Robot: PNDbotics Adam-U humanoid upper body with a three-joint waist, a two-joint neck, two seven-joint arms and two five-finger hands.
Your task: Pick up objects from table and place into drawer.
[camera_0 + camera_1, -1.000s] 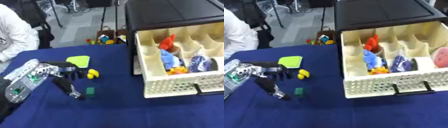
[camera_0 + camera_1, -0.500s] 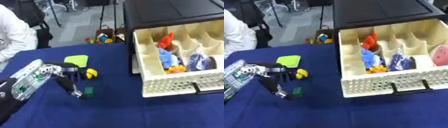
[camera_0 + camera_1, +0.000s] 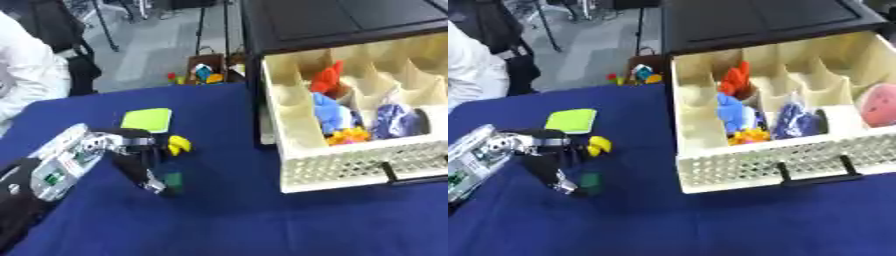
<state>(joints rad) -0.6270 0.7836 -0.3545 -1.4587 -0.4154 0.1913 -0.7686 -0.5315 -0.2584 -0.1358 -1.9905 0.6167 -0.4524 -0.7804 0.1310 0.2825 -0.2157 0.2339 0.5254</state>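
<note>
Nearest to us, the left hand (image 3: 131, 162) reaches in from the lower left, fingers pointing down and a little rightward at the blue table (image 3: 219, 220). Its fingertips (image 3: 154, 186) sit right at a small dark green block (image 3: 173, 180), which lies just to the hand's right, touching or very nearly so. Whether the fingers have closed round it I cannot tell; they look extended rather than curled, and nothing seems lifted. The block looks slightly taller than wide, its long side running away from us.

A step farther back, a small yellow piece (image 3: 178, 144) rests just beyond the block, close to the fingertips. Behind that lies a flat lime-green square (image 3: 147, 120), still on the cloth.

Off to the right stands the open white drawer (image 3: 772, 167), well apart from the hand, already holding red, blue, orange and pink things in its compartments.

The right hand shows in neither view, so the left is plainly the one for this pickup. My read: the grasp is only being set up, with the carry rightward to come.
</note>
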